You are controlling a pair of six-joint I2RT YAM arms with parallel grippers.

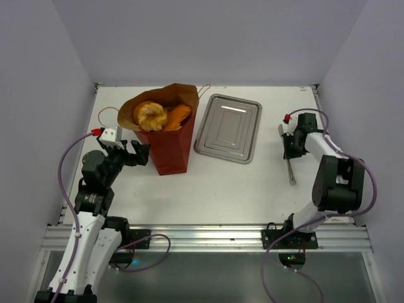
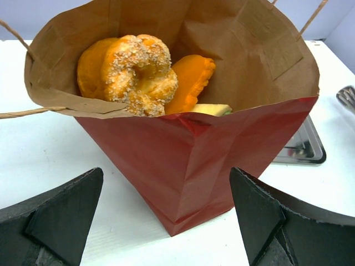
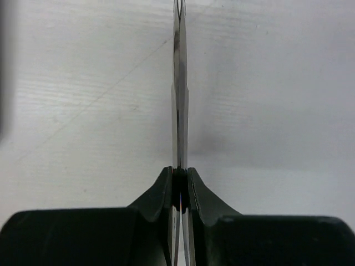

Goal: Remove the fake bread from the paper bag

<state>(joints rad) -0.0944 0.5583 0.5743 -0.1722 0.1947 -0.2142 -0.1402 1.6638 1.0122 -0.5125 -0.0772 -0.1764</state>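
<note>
Far right of paper bag (image 1: 170, 148): metal tongs (image 3: 178, 83) clamped by right gripper (image 3: 178, 174) | left gripper (image 1: 137, 153) spread wide, empty | tongs to be lifted level.

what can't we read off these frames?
- How much fake bread lies lower down: top and left wrist views show only the top pieces; the paper bag walls hide the rest.
- What the thin metal item in the shut right tool is: edge-on in the right wrist view, far end cut by the top edge; too small in the top view.
- Most of the tray: left wrist view, behind the bag.
</note>
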